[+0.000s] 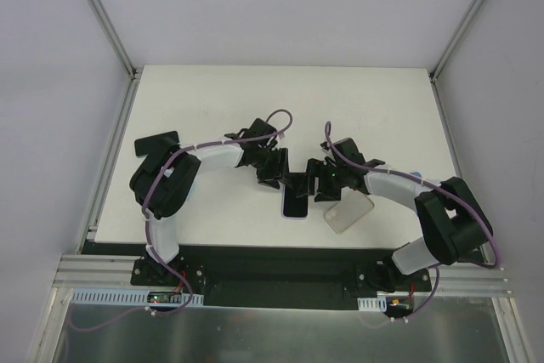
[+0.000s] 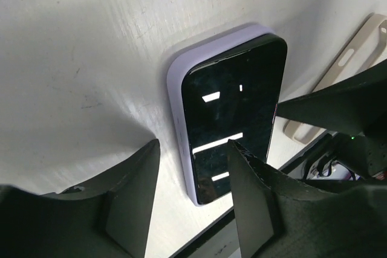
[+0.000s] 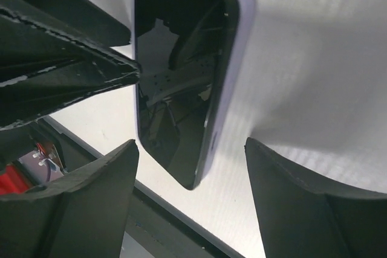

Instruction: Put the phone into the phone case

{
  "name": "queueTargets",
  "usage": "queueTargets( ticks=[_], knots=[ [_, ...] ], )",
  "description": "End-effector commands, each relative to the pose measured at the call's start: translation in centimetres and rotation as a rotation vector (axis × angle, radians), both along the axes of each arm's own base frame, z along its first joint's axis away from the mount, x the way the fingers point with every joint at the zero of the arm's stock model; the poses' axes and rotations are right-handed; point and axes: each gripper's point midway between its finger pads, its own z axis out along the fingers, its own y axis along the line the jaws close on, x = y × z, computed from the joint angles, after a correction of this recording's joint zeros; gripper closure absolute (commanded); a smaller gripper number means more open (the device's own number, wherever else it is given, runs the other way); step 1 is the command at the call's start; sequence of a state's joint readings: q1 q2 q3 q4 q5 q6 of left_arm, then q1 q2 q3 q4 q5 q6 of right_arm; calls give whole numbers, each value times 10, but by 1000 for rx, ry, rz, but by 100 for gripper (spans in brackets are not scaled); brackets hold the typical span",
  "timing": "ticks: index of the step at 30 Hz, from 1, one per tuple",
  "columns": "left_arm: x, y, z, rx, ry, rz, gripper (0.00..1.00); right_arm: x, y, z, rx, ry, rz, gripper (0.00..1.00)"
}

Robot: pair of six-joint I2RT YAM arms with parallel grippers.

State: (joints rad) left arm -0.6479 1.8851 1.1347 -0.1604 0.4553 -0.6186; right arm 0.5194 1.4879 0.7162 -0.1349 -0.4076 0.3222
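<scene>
The phone (image 1: 295, 203) lies flat and screen up near the table's front edge, its black glass (image 2: 233, 119) framed by the phone's own lavender body. My left gripper (image 1: 274, 174) hovers at the phone's far left end, and the left wrist view shows it (image 2: 192, 148) open and empty over the phone's lower corner. My right gripper (image 1: 324, 183) hangs close on the phone's right side. In the right wrist view it (image 3: 190, 144) is open, holds nothing, and straddles the phone's (image 3: 175, 89) near end.
The beige case (image 1: 348, 212) lies empty just right of the phone, also seen in the left wrist view (image 2: 344, 70). The table's front edge and the black rail (image 1: 255, 248) run just below the phone. The two grippers nearly touch above it.
</scene>
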Motion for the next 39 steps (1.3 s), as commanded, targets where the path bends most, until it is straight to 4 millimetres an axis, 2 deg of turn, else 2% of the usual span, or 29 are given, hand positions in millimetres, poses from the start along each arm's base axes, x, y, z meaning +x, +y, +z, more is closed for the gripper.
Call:
queueTargets(
  ticks=[1,10,13,16,18,24,31,39],
  knots=[
    [-5,-3,-9,4,47,-9,53,4,19,0,33,-27,6,27],
    [-28,4,-14,-26,123,24,70,11,36,-1,30,-2,-32,26],
    [-35,4,-12,-53,146,30,75,11,45,7,92,11,-12,25],
    [-41,4,-9,-73,161,34,81,20,55,25,189,-41,-5,25],
    [-44,5,-9,-83,170,38,83,24,57,35,252,-46,-13,24],
    [-49,3,-4,-116,181,38,87,28,63,48,433,-19,-26,24],
    [-52,4,0,-133,178,35,89,24,60,56,466,-45,7,26],
    [-53,7,0,-132,180,38,90,9,62,66,529,-67,115,28]
  ],
)
